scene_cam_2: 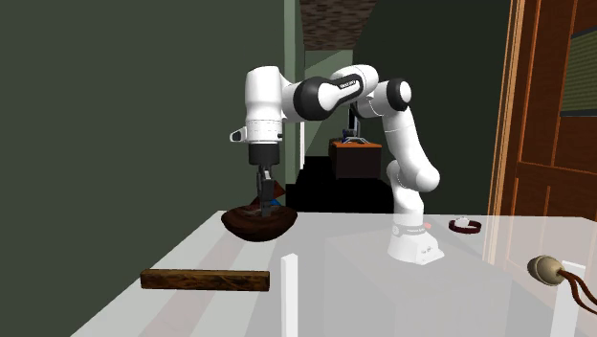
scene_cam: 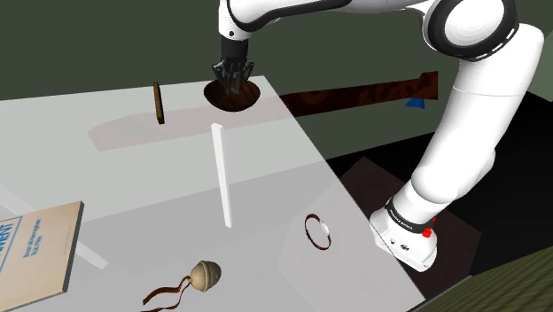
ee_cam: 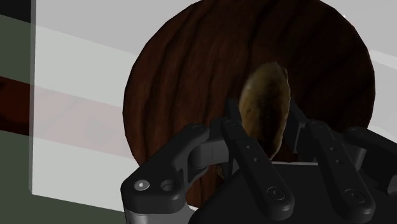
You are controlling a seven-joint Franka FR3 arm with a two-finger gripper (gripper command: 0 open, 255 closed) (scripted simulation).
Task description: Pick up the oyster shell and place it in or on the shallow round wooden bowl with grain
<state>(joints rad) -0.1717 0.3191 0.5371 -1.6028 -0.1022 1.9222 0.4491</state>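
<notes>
Brown, rough oval oyster shell [ee_cam: 267,95] clamped in your end effector [ee_cam: 264,130], above dark, grained round wooden bowl [ee_cam: 178,95] on tabletop [scene_cam: 266,177].

My gripper [scene_cam: 234,78] hangs right over the bowl [ee_cam: 184,95], the shell [ee_cam: 267,105] clasped between my 2 fingers [ee_cam: 248,153], above the bowl's middle. The stick [scene_cam: 158,103] lies well apart from my jaws, toward the shoulder view's left.

Grey table [scene_cam: 133,177]: bowl [scene_cam_2: 258,223], brown bar [scene_cam: 158,103], ring [scene_cam_2: 466,227], bell [scene_cam: 206,276], book [scene_cam: 40,253].
</notes>
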